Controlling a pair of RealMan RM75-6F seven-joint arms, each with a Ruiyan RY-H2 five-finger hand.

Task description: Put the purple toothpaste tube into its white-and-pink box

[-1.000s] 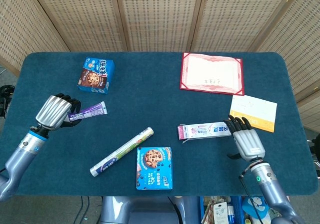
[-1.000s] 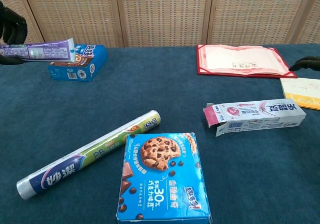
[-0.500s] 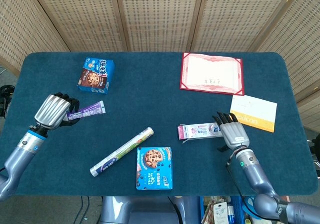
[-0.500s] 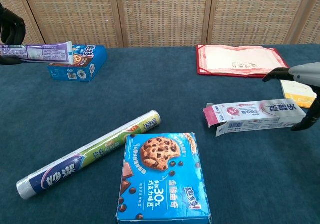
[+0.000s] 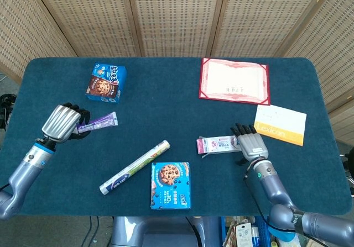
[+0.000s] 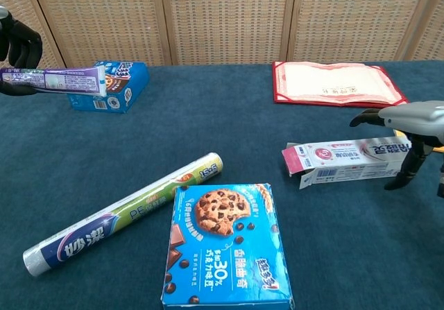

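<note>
My left hand grips the purple toothpaste tube by one end at the table's left side. The tube is lifted and lies level, pointing right; the left hand shows at the chest view's top left edge. The white-and-pink box lies flat right of centre, its open flap end facing left. My right hand arches over the box's right end. In the chest view the right hand has fingers spread over the box and its thumb down the near side, not visibly clamped.
A blue cookie box sits at the back left, another at the front centre. A wrap roll lies diagonally between the hands. A red certificate folder and a yellow-and-white card lie at the back right.
My right hand has moved left from beside the card to over the box's right end. The left hand and tube have edged slightly right. The box has not moved.
</note>
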